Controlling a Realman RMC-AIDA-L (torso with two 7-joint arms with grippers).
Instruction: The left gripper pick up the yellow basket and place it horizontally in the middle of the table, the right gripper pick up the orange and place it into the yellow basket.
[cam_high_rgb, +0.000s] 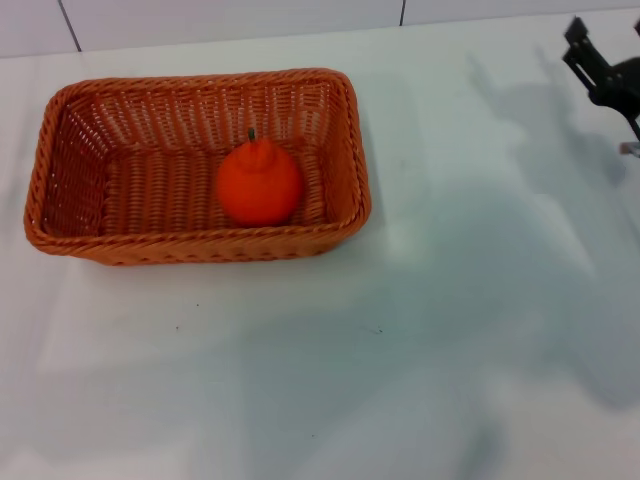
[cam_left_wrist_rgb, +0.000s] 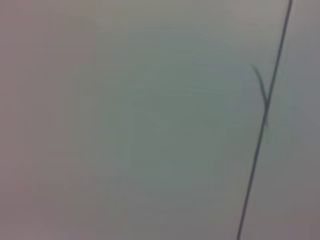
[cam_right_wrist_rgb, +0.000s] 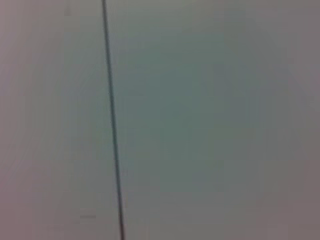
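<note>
The yellow basket (cam_high_rgb: 60, 160), an orange-brown woven wicker basket, lies lengthwise across the left-centre of the white table (cam_high_rgb: 450, 330) in the head view. The orange (cam_high_rgb: 259, 183) sits inside it, right of the basket's middle, stem up. My right gripper (cam_high_rgb: 600, 70) is at the far right edge of the head view, raised and well away from the basket; only part of it shows. My left gripper is out of view. Both wrist views show only a plain pale surface crossed by a thin dark line.
A tiled wall edge (cam_high_rgb: 230, 20) runs along the back of the table. Arm shadows fall across the right and front of the tabletop. Nothing else stands on the table.
</note>
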